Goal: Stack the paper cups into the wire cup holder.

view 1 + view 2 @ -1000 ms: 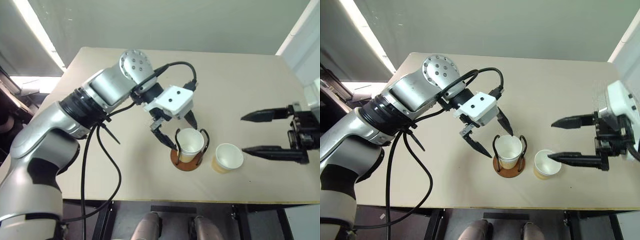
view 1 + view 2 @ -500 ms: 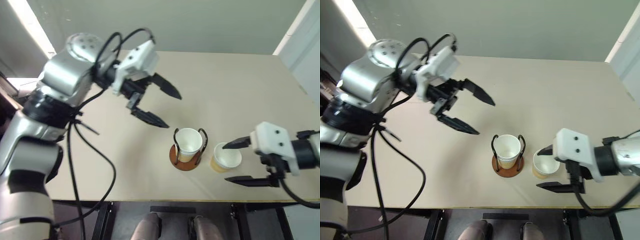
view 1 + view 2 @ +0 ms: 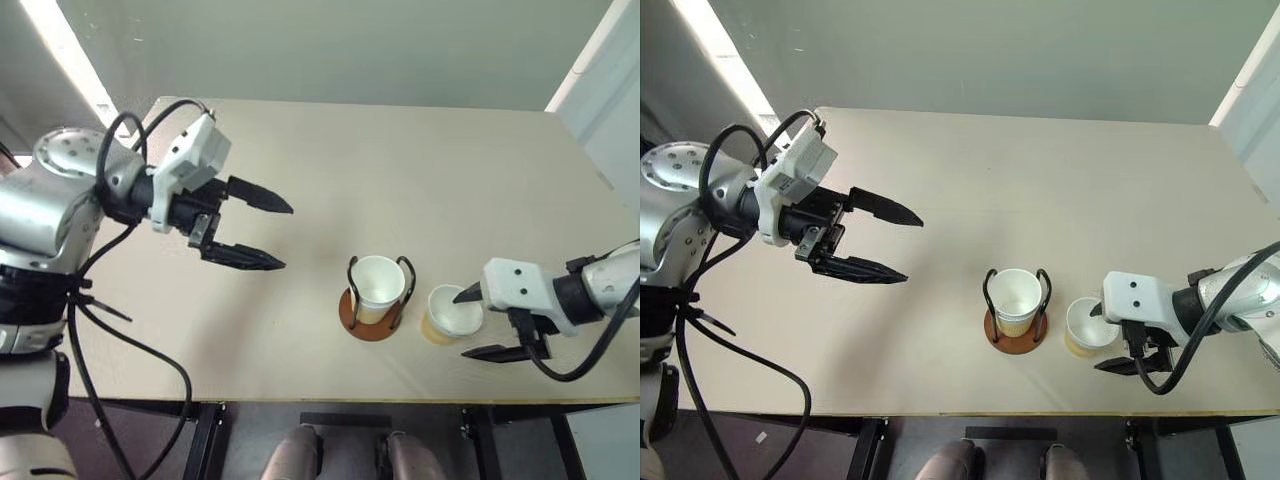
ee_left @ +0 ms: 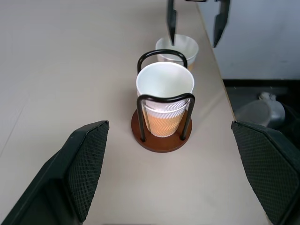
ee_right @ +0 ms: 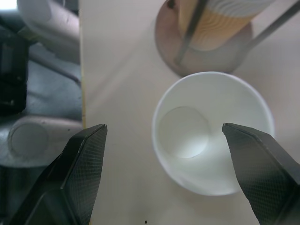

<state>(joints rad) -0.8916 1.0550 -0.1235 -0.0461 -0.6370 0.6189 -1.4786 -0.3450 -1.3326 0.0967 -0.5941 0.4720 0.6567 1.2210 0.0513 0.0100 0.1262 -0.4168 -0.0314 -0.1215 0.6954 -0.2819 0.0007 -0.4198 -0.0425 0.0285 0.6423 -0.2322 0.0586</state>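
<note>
The wire cup holder [image 3: 368,322] stands near the table's front edge with a paper cup [image 3: 378,284] upright between its black arches. A second paper cup [image 3: 449,312] stands loose just right of it, mouth up and empty. My right gripper [image 3: 462,325] is open and low over this loose cup, one finger on each side; in the right wrist view the left finger stands clear of the cup [image 5: 213,145] and the right one overlaps its rim. My left gripper [image 3: 286,238] is open and holds nothing, out to the left of the holder and pointing towards it.
The beige table [image 3: 420,170] stretches back behind the cups. Its front edge [image 3: 400,402] runs close to the holder and the loose cup. A pale wall panel [image 3: 600,60] stands at the far right.
My left arm has swung away from the holder to the left, still open. My right gripper has come down and in, from right of the loose cup to straddling it.
</note>
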